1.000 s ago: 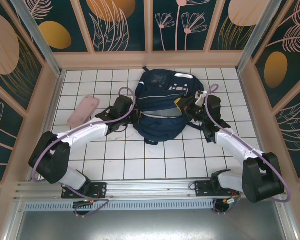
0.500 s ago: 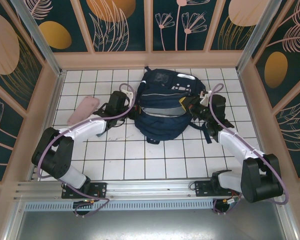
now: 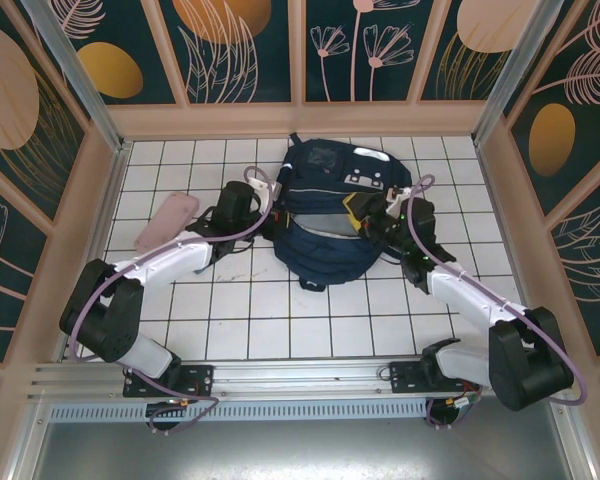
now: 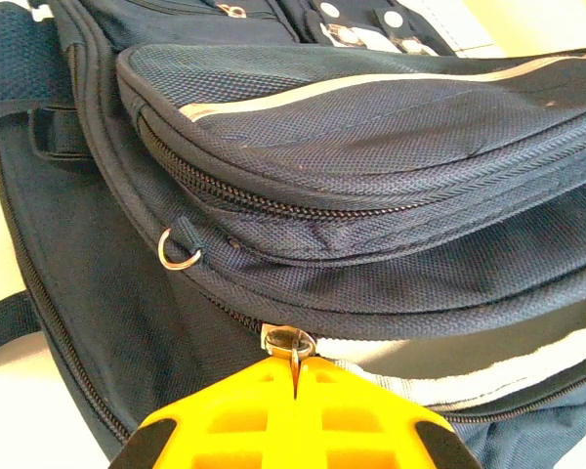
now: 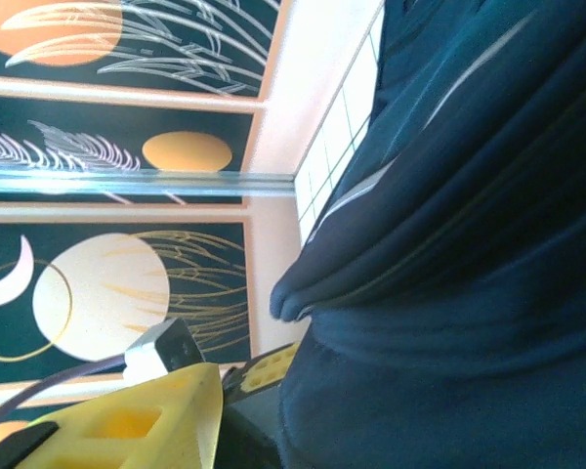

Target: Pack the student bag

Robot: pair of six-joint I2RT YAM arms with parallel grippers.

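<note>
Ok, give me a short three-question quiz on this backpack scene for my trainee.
1. True or false: the left gripper is shut on a metal zipper pull of the student bag.
2. Where does the pink case lie? A) inside the bag B) on the tiles, left of the bag C) on top of the bag
3. Fill in: the left gripper's fingers are ___ in colour.
Key: 1 true; 2 B; 3 yellow.
</note>
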